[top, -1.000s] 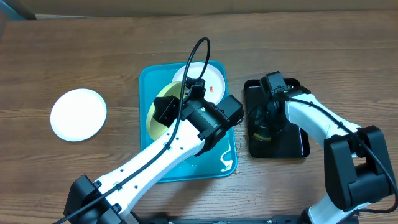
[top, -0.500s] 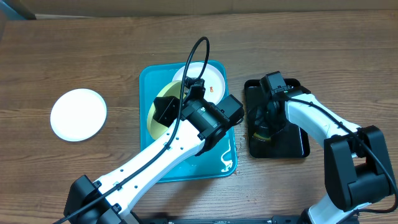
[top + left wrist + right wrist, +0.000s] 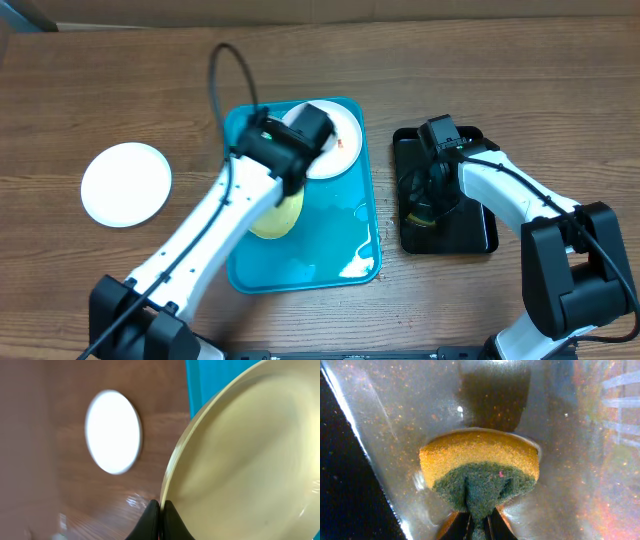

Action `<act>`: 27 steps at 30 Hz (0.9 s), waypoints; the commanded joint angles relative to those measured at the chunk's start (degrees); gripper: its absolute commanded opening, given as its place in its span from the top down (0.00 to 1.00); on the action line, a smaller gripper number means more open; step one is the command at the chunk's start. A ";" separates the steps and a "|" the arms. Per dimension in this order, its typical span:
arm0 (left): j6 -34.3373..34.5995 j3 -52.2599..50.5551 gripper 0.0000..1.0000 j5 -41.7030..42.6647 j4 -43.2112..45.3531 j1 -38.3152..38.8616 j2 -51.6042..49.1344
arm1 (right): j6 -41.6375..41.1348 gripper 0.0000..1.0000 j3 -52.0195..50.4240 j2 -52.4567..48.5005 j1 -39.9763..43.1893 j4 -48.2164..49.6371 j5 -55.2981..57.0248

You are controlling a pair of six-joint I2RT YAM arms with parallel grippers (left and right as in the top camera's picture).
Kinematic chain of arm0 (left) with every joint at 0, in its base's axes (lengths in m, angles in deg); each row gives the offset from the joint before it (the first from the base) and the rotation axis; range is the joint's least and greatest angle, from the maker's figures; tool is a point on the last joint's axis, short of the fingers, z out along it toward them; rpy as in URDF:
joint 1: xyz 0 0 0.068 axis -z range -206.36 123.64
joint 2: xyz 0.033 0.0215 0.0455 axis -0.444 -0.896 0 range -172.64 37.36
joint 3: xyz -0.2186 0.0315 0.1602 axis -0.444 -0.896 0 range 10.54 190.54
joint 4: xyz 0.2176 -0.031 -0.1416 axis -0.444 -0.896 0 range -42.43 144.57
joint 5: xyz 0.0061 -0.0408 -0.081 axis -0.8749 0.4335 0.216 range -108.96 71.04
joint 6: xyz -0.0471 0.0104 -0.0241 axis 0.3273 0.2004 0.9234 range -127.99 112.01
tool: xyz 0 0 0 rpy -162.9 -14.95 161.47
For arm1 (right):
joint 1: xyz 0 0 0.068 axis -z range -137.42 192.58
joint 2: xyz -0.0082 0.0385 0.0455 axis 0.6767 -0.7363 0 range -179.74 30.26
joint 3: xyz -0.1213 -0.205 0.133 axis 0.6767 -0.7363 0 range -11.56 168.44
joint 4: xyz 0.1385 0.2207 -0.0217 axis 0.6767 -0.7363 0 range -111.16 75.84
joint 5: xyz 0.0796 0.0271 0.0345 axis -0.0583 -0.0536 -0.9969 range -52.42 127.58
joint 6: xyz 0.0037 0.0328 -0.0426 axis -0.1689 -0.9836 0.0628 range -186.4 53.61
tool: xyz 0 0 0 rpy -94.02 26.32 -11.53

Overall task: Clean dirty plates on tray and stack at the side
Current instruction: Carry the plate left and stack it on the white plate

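Observation:
My left gripper (image 3: pixel 284 172) is shut on the rim of the pale yellow-green plate (image 3: pixel 276 216) and holds it tilted over the left part of the turquoise tray (image 3: pixel 352 252). In the left wrist view the rim sits pinched between the fingers (image 3: pixel 161 508) and the plate (image 3: pixel 250 460) fills the right side. A white plate (image 3: pixel 338 138) with an orange-red smear lies at the tray's far end. Another white plate (image 3: pixel 126 184) lies on the table at the left and also shows in the left wrist view (image 3: pixel 113 431). My right gripper (image 3: pixel 480 527) is shut on a sponge (image 3: pixel 480 462).
The small black tray (image 3: pixel 470 235) stands right of the turquoise tray, and my right gripper (image 3: pixel 428 205) is down inside it with the yellow-and-green sponge. Wet patches glisten on the turquoise tray's floor. A black cable loops above the left arm.
My left arm has swung left and back with the yellow-green plate in its grip, uncovering the tray's near half. The right arm has not moved.

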 commanded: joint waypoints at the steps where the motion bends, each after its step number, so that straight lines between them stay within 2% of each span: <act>1: -1.46 1.51 0.96 11.93 1.79 -7.85 4.68 | -0.22 0.94 -1.55 0.11 0.02 -0.94 0.04; 6: -6.75 1.51 0.96 19.23 4.96 -21.92 10.27 | -0.22 0.94 -1.55 0.11 0.02 -0.94 0.04; 10: -10.69 1.29 0.96 26.91 5.86 -36.50 11.10 | -0.22 0.94 -1.55 0.11 0.02 -0.76 0.04; 13: -11.58 -1.07 0.96 31.41 7.48 -47.58 10.78 | -0.22 0.94 -1.55 0.11 0.02 -0.70 0.04; 17: -11.58 -5.07 0.96 33.29 13.35 -58.10 10.78 | -0.22 0.94 -1.55 0.11 0.02 -0.72 0.04; 22: -8.92 -10.71 0.96 33.55 21.97 -68.13 10.67 | -0.22 0.94 -1.55 0.11 0.02 -0.72 0.04; 27: -8.81 -16.79 0.96 38.91 31.41 -71.89 9.94 | -0.22 0.94 -1.55 0.11 0.02 -0.76 0.04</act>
